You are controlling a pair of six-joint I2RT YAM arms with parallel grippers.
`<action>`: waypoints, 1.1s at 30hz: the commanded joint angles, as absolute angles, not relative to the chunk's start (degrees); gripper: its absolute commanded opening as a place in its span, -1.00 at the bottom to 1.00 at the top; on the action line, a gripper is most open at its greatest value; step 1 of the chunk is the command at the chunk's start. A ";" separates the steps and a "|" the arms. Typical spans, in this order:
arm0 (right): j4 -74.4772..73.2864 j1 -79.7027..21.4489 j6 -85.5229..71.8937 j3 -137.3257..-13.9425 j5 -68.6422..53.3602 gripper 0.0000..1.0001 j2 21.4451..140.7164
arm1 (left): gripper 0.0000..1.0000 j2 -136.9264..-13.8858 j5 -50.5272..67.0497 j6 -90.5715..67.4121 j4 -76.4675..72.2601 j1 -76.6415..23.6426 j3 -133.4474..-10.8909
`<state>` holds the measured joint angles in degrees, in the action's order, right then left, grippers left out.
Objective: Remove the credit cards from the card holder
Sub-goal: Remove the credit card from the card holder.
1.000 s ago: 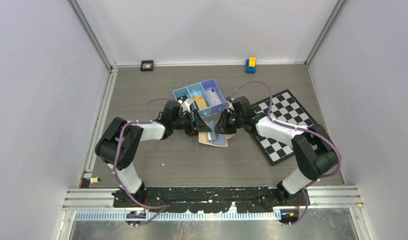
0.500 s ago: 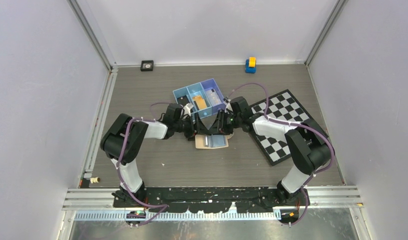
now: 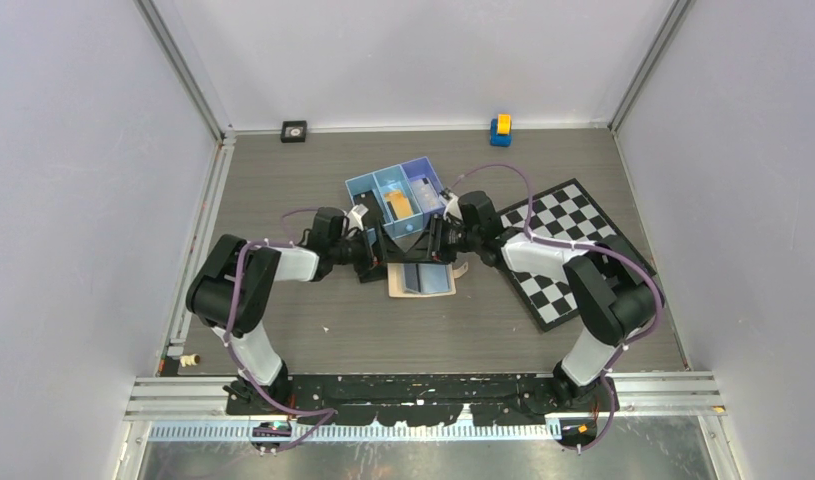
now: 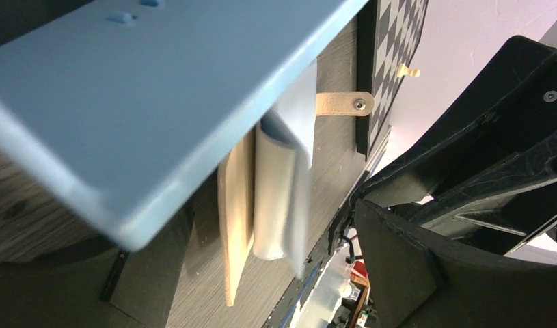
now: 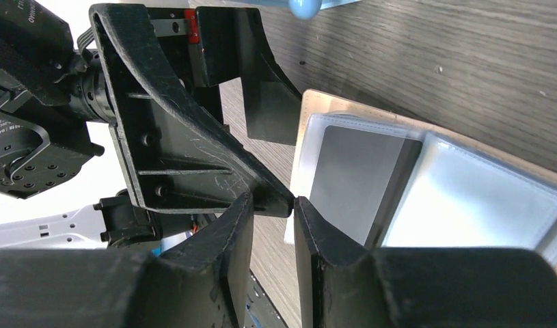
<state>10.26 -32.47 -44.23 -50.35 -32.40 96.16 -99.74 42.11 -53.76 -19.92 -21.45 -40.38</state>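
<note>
L tool spread, R tool ajar; card holder flat, long axis left-right.

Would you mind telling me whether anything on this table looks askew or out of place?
The checkerboard mat lies rotated, not square to the table. A small cream peg sits stray by the left rail. Nothing looks spilled or damaged.
</note>
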 commanded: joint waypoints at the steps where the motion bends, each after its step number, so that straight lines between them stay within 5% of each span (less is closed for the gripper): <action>1: 10.91 -34.45 -43.97 -51.18 -33.51 -0.39 99.49 | 0.88 -97.59 44.47 -54.88 -24.57 -21.38 -40.42; 4: 9.79 -34.91 -43.52 -52.12 -32.82 -0.49 100.94 | 0.82 -98.31 45.03 -55.55 -25.79 -21.36 -40.34; 12: 5.27 -35.15 -41.62 -53.26 -29.00 -0.78 101.15 | 0.18 -99.42 45.07 -55.57 -25.78 -21.36 -40.68; 18: -3.33 -35.16 -39.66 -56.44 -24.95 -0.93 104.16 | 0.08 -100.35 44.90 -55.12 -24.73 -21.36 -41.30; 24: -6.22 -36.04 -39.07 -59.58 -25.76 -0.96 108.32 | 0.00 -100.63 44.84 -54.77 -24.19 -21.36 -41.64; 33: -5.65 -36.14 -38.54 -57.87 -23.88 -0.94 103.90 | -0.46 -101.14 44.65 -54.08 -23.15 -21.36 -42.14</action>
<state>-4.86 -35.48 -40.32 -58.54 -26.76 106.89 -100.99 42.61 -54.68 -21.52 -20.99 -40.05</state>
